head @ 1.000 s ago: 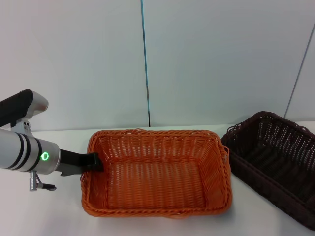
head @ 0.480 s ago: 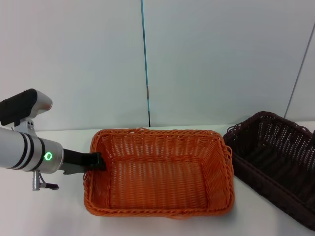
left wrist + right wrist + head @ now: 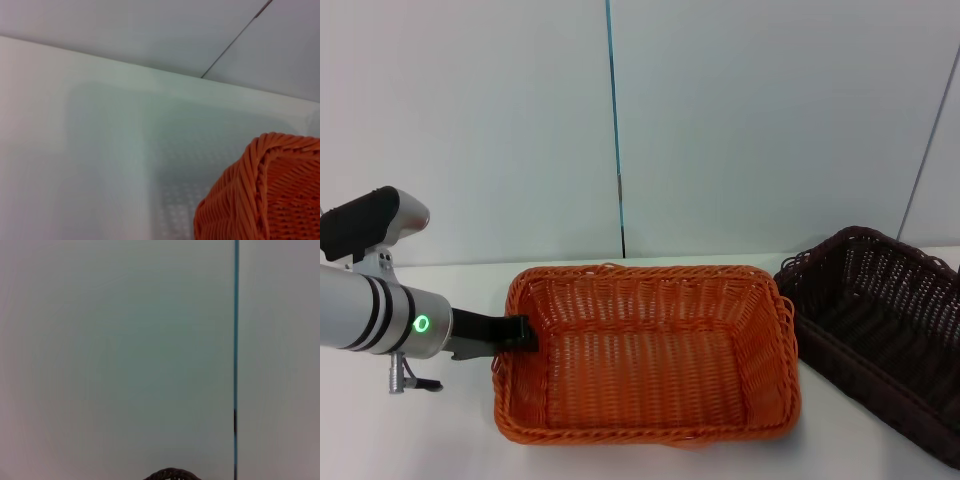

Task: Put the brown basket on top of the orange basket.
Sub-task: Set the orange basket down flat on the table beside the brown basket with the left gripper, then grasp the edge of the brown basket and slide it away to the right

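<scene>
Head view: orange basket (image 3: 645,355) mid-table (image 3: 410,430), long axis left–right, its left rim clamped by the left gripper (image 3: 516,333); brown basket (image 3: 875,335) just beside it on the right, angled, partly cut off by the frame; right gripper out of view, fingers' state unknown.

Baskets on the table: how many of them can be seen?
2. The orange basket sits in the middle of the table, with the left gripper at its left rim. The brown basket sits beside it on the right, partly cut off by the picture's edge.
</scene>
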